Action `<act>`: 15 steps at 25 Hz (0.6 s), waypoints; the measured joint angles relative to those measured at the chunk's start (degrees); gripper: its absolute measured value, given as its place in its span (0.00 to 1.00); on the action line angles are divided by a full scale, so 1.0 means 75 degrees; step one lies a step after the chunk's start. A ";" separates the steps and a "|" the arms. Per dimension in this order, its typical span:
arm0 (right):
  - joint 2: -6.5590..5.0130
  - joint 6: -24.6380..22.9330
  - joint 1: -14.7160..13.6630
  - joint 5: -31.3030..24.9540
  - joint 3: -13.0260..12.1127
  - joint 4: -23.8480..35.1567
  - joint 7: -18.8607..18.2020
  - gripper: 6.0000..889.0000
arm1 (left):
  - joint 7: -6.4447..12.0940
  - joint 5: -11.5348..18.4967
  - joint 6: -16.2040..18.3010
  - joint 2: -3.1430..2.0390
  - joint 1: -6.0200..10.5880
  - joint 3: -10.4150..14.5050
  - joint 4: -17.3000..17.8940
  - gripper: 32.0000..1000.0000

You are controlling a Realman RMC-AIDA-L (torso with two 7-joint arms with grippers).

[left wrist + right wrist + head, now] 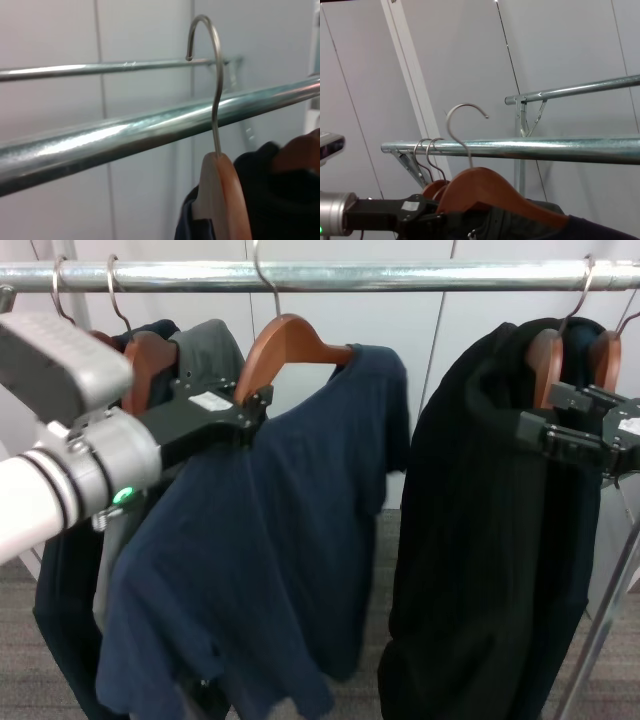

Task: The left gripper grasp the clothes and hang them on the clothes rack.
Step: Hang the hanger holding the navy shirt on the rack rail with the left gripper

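Observation:
The clothes [270,540], a navy T-shirt on a brown wooden hanger [290,340], hang left of centre in the head view. My left gripper [258,403] is shut on the hanger's left shoulder, just below the clothes rack [400,276]. In the left wrist view the metal hook [216,100] crosses the clothes rack [125,137], and its arch stands well above the pole. The right wrist view shows the same hook [462,117] raised above the clothes rack [545,147], with the left gripper [427,212] at the hanger [485,192]. My right gripper [550,420] is open beside the black coat.
A grey-and-black jacket [205,350] hangs just left of the T-shirt, with its hooks [60,290] on the pole. A large black coat [490,540] hangs at the right. A slanted support [610,620] runs down at the far right. A second pole [580,90] runs behind.

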State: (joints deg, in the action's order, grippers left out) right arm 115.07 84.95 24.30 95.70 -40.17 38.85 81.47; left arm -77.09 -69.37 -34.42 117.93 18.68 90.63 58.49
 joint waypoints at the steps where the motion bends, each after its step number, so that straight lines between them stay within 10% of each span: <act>1: -0.0003 -0.0004 0.0000 0.0000 0.0000 0.0000 0.0000 0.92 | -0.0225 0.0003 0.0931 0.0001 0.0242 0.0442 0.0016 0.18; 8: 0.0002 -0.0026 0.0021 0.0001 0.0000 -0.0001 0.0000 0.92 | -0.0407 0.0006 0.2711 0.0002 0.0668 0.1289 -0.0181 0.20; 15: 0.0007 -0.0208 0.0023 -0.0072 0.0000 -0.0075 0.0000 0.92 | -0.0409 0.0013 0.2977 0.0002 0.0819 0.1613 -0.0592 0.23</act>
State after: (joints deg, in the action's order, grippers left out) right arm 115.12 83.39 24.47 95.16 -40.17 38.29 81.47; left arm -80.15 -69.27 -12.09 117.95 24.82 102.73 54.04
